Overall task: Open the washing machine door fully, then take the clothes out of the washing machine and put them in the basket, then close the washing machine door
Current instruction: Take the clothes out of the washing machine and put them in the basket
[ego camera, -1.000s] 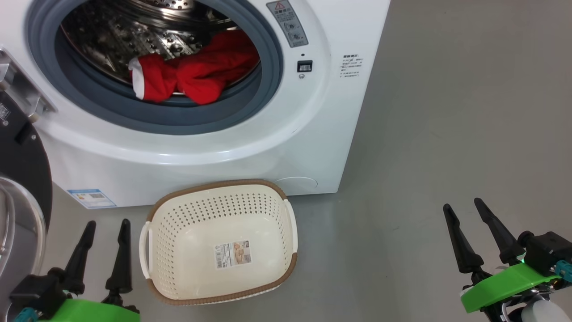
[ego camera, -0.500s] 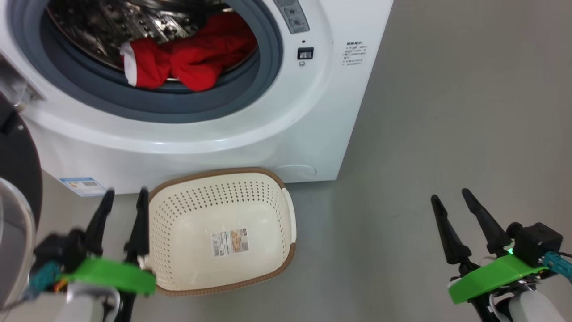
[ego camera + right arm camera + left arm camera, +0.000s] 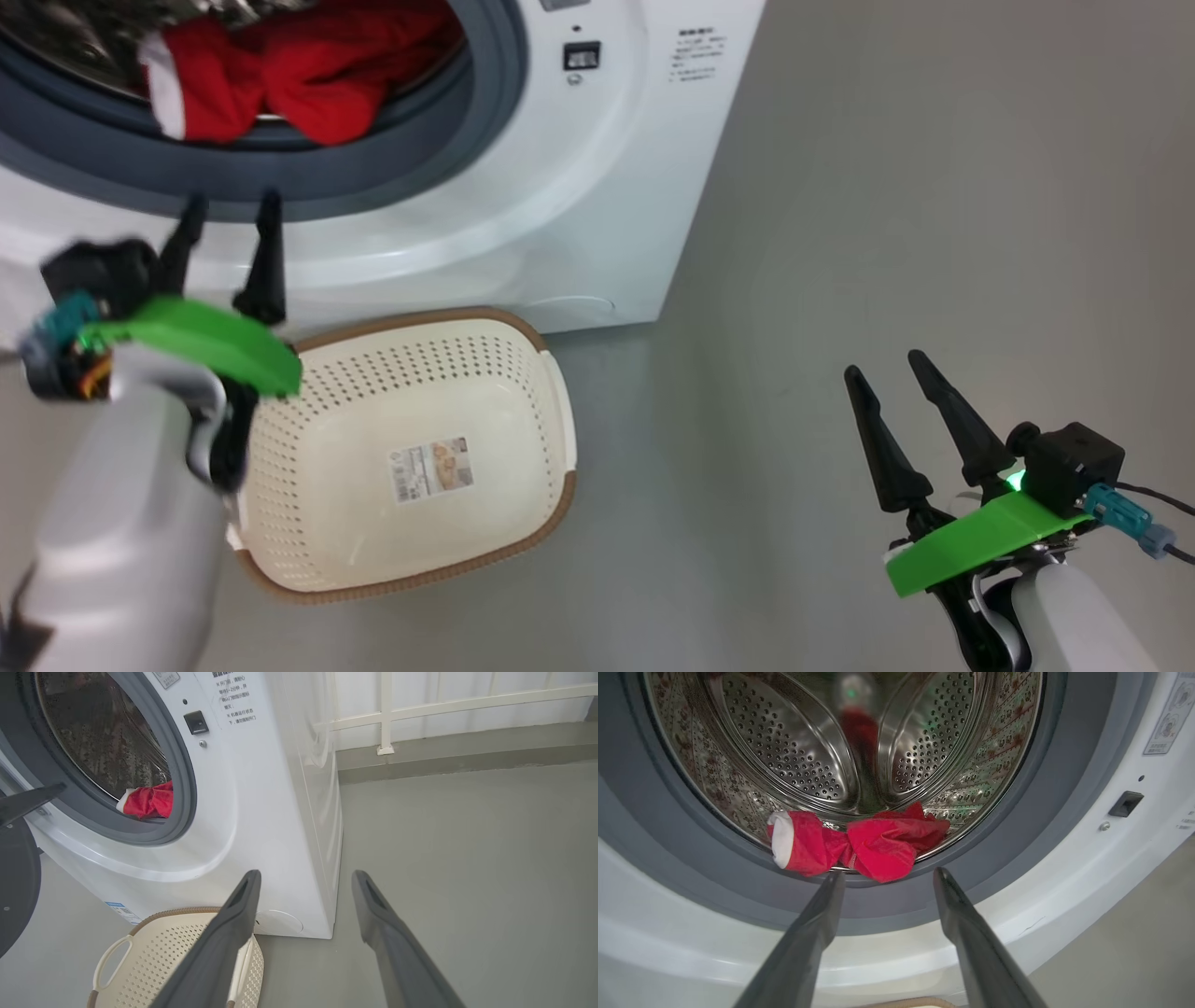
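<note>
Left claw (image 3: 232, 199) gaping before red clothes (image 3: 878, 844), right claw (image 3: 884, 363) gaping over grey floor (image 3: 840, 233)

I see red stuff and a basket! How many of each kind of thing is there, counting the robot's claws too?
washing machine: 1
basket: 1
bundle of red clothes: 1 (how many pieces are in it, I cannot tell)
claws: 2, the left claw and the right claw, both open
Total: 5

left gripper (image 3: 233, 198) high, jaws spread wide
</note>
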{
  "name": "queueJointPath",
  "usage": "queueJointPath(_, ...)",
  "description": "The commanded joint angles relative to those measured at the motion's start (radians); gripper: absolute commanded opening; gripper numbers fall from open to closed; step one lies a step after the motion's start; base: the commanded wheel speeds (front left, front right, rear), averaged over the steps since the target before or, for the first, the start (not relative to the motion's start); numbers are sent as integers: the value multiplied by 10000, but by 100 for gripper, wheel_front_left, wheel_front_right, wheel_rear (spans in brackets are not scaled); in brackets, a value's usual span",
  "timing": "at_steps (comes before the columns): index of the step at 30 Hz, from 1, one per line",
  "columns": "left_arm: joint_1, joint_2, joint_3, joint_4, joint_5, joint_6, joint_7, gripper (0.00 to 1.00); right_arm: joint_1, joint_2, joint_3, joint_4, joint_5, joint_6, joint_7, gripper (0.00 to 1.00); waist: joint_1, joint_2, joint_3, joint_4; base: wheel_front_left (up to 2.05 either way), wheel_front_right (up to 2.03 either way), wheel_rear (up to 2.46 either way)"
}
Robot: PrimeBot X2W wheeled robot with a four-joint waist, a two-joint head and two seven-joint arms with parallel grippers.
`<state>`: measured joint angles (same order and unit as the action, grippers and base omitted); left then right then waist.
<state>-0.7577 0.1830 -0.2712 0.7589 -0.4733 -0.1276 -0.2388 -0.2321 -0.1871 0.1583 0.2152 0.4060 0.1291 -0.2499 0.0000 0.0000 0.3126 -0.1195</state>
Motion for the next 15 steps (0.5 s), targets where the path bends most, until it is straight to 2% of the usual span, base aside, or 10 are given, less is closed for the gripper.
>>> queueJointPath(1, -707, 400, 170, 213, -139, -31, 42, 100, -174, 21, 258, -188, -146, 16, -118, 100, 0, 0, 360, -329, 0, 0, 0)
queueJointPath(8, -2955, 535, -227, 2361, -261, -31, 553, 100, -618, 255, 426, -231, -211, 16, -118, 100, 0, 0, 1118, -710, 0, 0, 0)
queueJointPath(15, -4201, 644, -641, 3646, -355, -31, 1007, 100, -1055, 503, 726, -161, -278, 16, -118, 100, 0, 0, 1628, -1047, 0, 0, 0)
